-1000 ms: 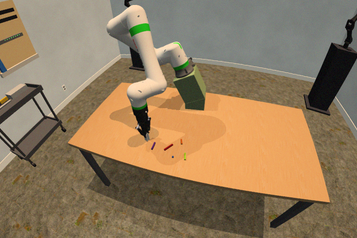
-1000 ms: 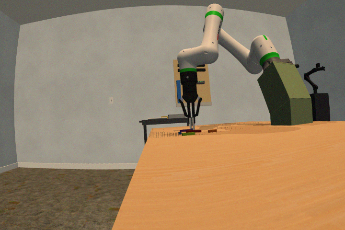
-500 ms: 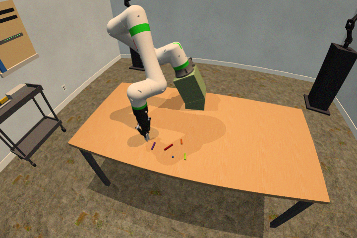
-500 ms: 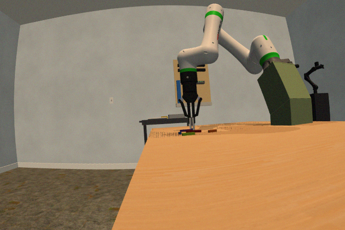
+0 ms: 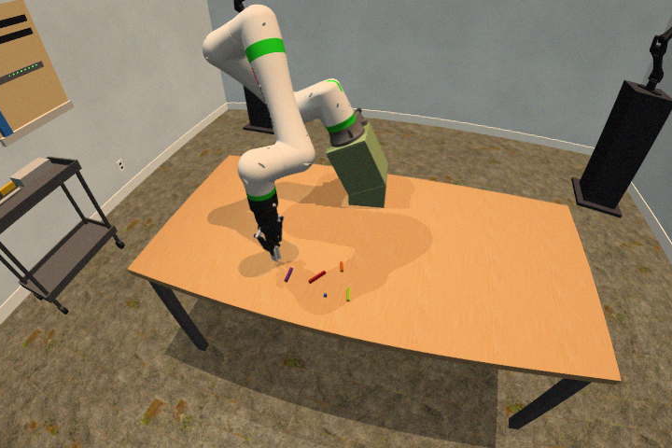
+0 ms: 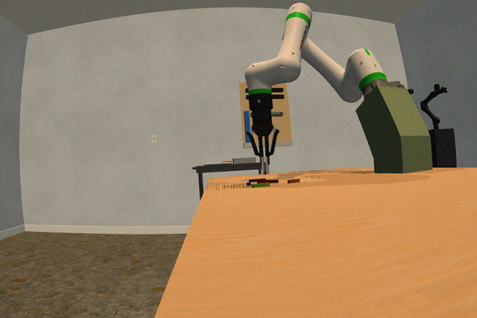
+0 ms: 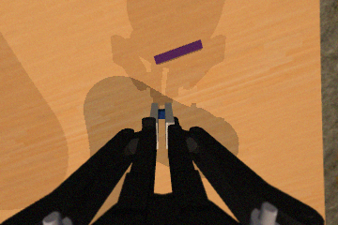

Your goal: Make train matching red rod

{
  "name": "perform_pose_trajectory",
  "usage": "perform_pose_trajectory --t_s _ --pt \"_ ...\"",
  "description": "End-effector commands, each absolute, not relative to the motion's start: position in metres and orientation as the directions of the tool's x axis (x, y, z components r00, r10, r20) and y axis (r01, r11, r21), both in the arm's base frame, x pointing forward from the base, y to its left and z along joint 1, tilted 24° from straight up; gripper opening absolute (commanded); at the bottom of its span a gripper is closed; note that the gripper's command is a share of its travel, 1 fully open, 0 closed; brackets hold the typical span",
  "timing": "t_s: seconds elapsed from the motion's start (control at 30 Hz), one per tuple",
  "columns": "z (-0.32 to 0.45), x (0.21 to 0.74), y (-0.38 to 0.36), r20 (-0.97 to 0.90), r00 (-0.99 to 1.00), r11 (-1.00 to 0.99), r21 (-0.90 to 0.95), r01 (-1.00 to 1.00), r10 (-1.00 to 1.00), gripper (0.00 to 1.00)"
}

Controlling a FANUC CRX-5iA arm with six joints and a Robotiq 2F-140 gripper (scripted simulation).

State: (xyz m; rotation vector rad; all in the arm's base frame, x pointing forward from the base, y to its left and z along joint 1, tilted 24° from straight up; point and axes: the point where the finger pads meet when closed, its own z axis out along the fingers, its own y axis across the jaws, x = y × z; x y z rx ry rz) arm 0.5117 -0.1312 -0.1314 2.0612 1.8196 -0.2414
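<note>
My gripper (image 5: 276, 257) is shut on a small blue rod (image 7: 161, 113), which shows between the fingertips in the wrist view. It hangs a little above the table's left part, as the exterior view (image 6: 264, 170) shows. A purple rod (image 5: 288, 273) lies just ahead of the fingers and also shows in the wrist view (image 7: 177, 52). The red rod (image 5: 316, 276) lies to the right of the purple one. An orange rod (image 5: 341, 266), a lime rod (image 5: 347, 294) and a second blue rod (image 5: 325, 294) lie apart from each other nearby.
The arm's green base block (image 5: 360, 169) stands at the table's back. The table's front edge runs close below the rods. A grey cart (image 5: 35, 211) stands off the table to the left.
</note>
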Motion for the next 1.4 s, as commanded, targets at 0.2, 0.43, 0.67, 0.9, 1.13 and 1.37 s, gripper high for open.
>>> perform_pose_trajectory --t_s 0.2,0.43,0.67,0.9,1.13,1.37 --pt "-0.067 0.504 -0.104 -0.371 0.147 -0.091 0.165 0.982 0.917 0.03" --pt "-0.06 0.503 -0.101 -0.371 0.147 -0.091 0.165 0.982 0.917 0.03" --pt "-0.06 0.502 -0.1 -0.372 0.145 -0.089 0.164 0.982 0.917 0.03" --pt "-0.088 0.466 -0.044 -0.381 0.061 -0.012 0.131 0.991 0.922 0.03" --pt "-0.108 0.431 -0.008 -0.393 -0.006 0.051 0.105 0.993 0.92 0.03" --pt "-0.11 0.426 -0.004 -0.395 -0.015 0.06 0.102 0.993 0.919 0.03"
